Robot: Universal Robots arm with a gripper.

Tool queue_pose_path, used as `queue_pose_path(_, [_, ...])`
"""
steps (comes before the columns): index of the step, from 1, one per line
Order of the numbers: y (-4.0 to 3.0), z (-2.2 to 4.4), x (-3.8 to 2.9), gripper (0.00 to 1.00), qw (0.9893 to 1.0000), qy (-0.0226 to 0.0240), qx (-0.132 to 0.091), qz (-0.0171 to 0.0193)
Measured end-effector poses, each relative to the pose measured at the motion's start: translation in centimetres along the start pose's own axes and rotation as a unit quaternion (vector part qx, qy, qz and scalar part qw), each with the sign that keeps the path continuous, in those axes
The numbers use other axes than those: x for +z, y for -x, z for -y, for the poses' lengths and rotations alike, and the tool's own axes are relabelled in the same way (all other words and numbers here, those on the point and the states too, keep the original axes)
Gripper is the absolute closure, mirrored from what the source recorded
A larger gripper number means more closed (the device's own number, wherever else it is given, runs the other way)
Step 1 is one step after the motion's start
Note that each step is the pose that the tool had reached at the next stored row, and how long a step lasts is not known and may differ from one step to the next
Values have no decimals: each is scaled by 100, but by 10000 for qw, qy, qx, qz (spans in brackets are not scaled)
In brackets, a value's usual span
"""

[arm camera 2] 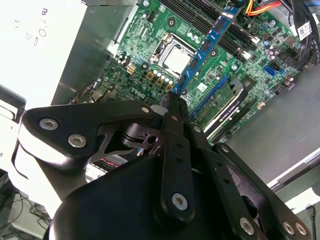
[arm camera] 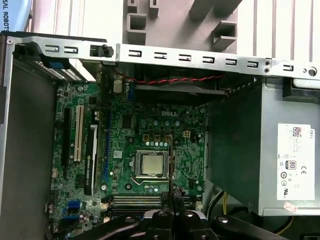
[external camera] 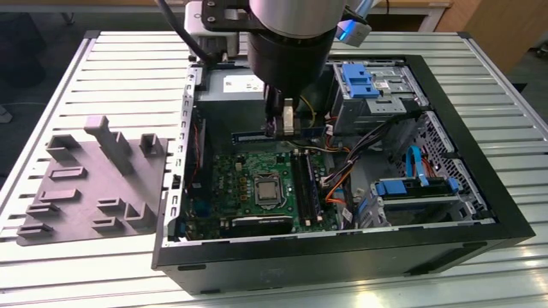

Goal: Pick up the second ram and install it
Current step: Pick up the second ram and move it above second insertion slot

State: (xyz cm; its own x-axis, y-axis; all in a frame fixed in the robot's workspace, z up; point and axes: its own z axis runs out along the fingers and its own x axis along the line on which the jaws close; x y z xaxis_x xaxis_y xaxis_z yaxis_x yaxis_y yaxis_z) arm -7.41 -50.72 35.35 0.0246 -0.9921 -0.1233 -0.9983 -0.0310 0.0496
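With the pick-up done, the hand (arm camera 2: 175,96) is pinching the second ram (arm camera 2: 204,47) and holds it inside the open computer case (external camera: 342,253), above the motherboard (external camera: 240,173), not yet pressed into the memory slots (external camera: 304,189).

Desk (external camera: 111,58): ribbed pale metal slats, matt with a faint sheen.
Tray (external camera: 86,192): grey plastic, dull matt.
Computer case (external camera: 342,260): black outer wall, smooth satin finish. Its frame strip (arm camera: 200,59) is bare bright sheet metal.
Power supply (arm camera: 250,150): plain grey sheet metal, matt, with a white paper label (arm camera: 295,162).
Motherboard (arm camera: 125,135): green lacquered board, slightly glossy.
Processor lid (arm camera: 151,164): silver metal, brushed look.
Second ram (arm camera 2: 202,47): blue board, black matt chips.
Jaws: black, smooth, semi-matt, with bright metal screw heads.
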Motion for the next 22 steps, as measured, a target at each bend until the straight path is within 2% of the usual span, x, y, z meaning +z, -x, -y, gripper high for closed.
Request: queue_pose_path(22, [-21, 35, 164, 88, 10000, 4, 4, -2])
